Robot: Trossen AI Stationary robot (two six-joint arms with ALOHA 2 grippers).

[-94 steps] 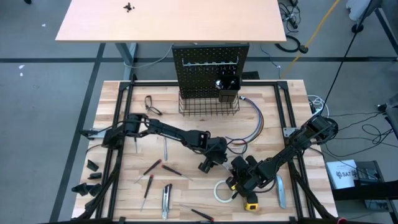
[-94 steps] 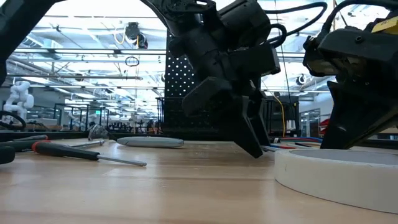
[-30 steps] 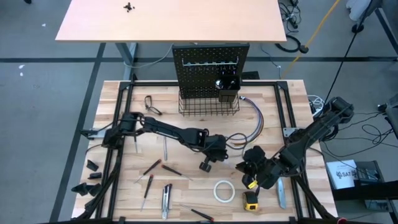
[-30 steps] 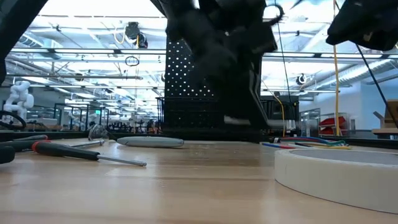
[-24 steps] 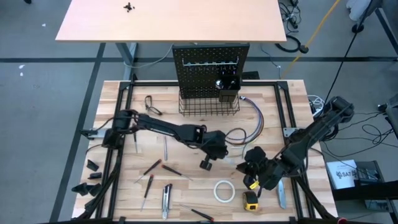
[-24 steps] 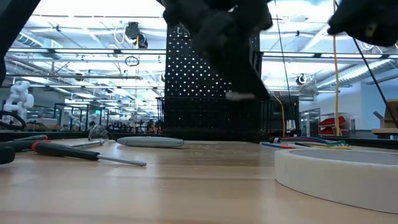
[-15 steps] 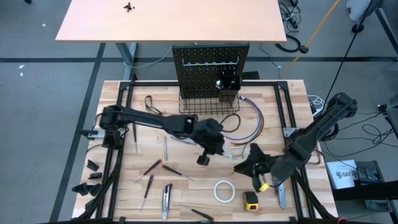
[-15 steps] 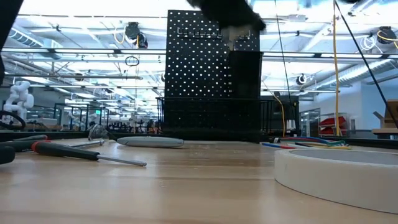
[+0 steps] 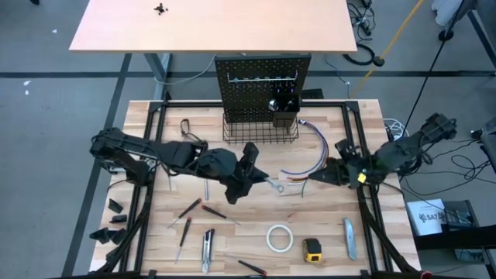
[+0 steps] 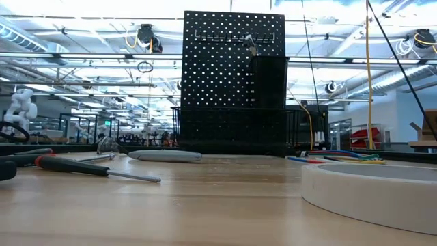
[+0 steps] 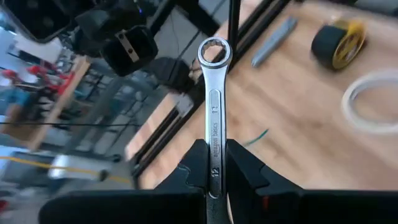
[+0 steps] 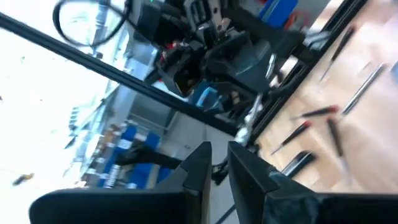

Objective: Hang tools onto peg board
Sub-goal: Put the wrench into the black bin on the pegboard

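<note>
Clearly "amazon basics", "12" on wrench [image 11: 213, 124]

peg board [image 9: 262, 87] black, upright at table's far edge w/ wire basket [image 9: 260, 132] + bin [image 9: 284, 111]. silver wrench [image 11: 212, 106] clamped in left gripper [image 11: 212, 163], probably mid-table. screwdrivers [image 9: 190, 208], tape roll [image 9: 280, 238], tape measure [image 9: 312, 249] lie flat near front.

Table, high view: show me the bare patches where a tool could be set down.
Bare wood lies between the pliers and the basket, and between the tape roll and the screwdrivers. The front edge is crowded: knives, tape measure.
</note>
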